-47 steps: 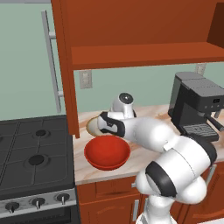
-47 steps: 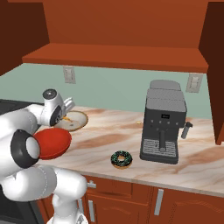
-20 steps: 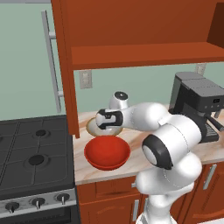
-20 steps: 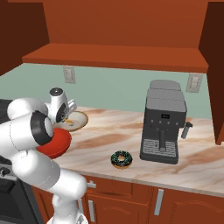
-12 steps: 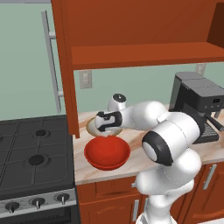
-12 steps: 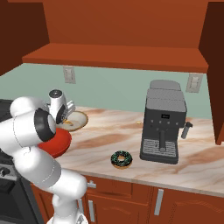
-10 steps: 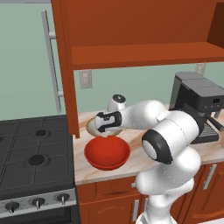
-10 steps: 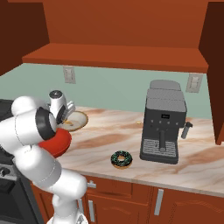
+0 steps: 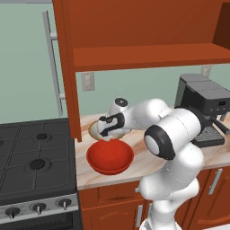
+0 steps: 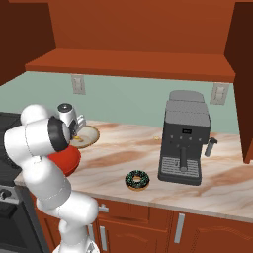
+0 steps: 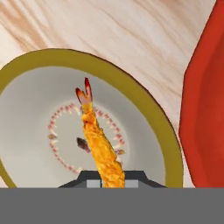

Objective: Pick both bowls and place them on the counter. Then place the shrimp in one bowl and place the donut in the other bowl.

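Observation:
My gripper (image 9: 107, 130) hangs just above the cream-beige bowl (image 9: 93, 130) at the back of the counter (image 9: 148, 157), shut on the shrimp. In the hand view the orange shrimp (image 11: 101, 146) sticks out from between the fingertips (image 11: 89, 180), tail forward, over the middle of the tan-rimmed bowl (image 11: 39, 109). The glossy red bowl (image 9: 110, 156) sits right in front of it, toward the counter edge, its side visible (image 11: 205, 109). The chocolate donut (image 10: 137, 180) lies on the counter (image 10: 123, 153) in front of the coffee machine, well right of both bowls (image 10: 90, 137) (image 10: 69, 159).
A black coffee machine (image 9: 204, 108) (image 10: 185, 143) stands at the right of the counter. The black stove (image 9: 31, 157) adjoins the counter on the left. A wooden shelf and cabinet (image 9: 148, 56) overhang the bowls, with a cabinet side panel (image 9: 67, 90) close to the cream bowl.
The hand has shifted only slightly, staying low over the cream-beige bowl. Bowls and donut have stayed put.

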